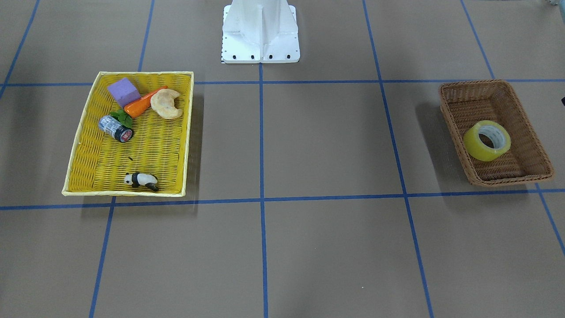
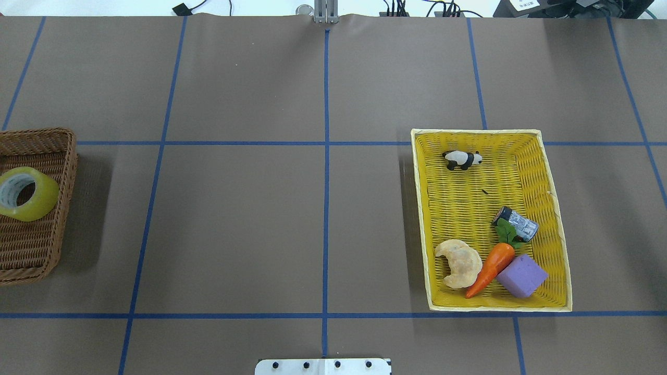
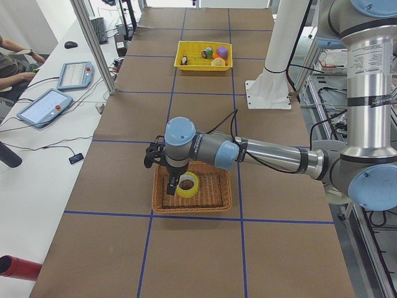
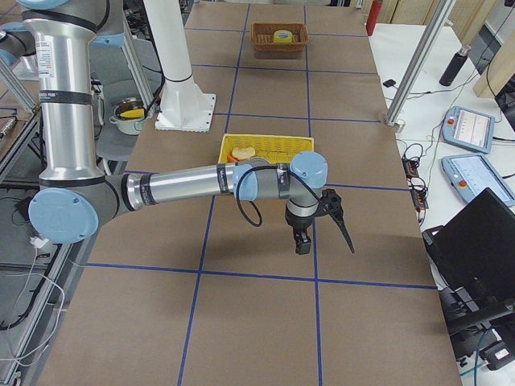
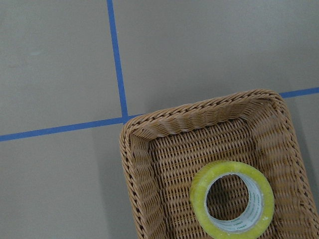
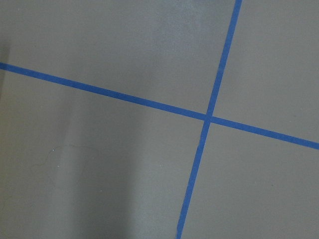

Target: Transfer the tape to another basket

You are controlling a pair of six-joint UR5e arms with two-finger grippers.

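Observation:
The yellow tape roll lies tilted inside the brown wicker basket at the table's left end. Both also show in the overhead view, the tape and the basket, and in the left wrist view, the tape and the basket. My left gripper hangs just above the basket, beside the tape; I cannot tell if it is open. My right gripper hangs over bare table in front of the yellow tray; I cannot tell its state either.
A shallow yellow woven tray on the right side holds a grey can, a carrot, a croissant, a purple block and a panda figure. The robot's white base stands at the table's middle edge.

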